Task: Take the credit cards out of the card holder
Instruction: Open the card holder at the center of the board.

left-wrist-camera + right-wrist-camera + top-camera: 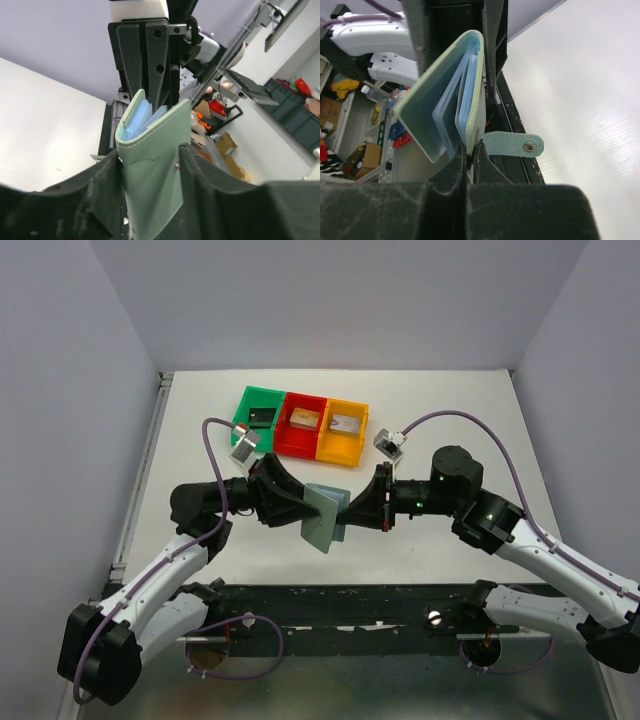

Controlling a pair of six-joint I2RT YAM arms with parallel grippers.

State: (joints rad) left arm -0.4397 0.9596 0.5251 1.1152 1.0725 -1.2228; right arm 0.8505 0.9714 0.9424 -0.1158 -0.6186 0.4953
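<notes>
White worktop (450,420), with green, red and orange bins (300,452) at the back. Out in the middle the card holder (322,512) hangs in the air, spread open. The right claw (469,160) is clenched on one flap's edge. The left claw (150,155) straddles the cover, fingers parted; squeezing or not, can't tell. Pale blue pockets (451,112) fan out, and the closing tab (512,145) juts sideways.

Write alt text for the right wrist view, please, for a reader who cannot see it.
The right gripper is shut on the lower edge of a small grey-green folding card holder, its pale blue inner pockets fanned open. Its closing tab with a metal snap sticks out rightward.
</notes>
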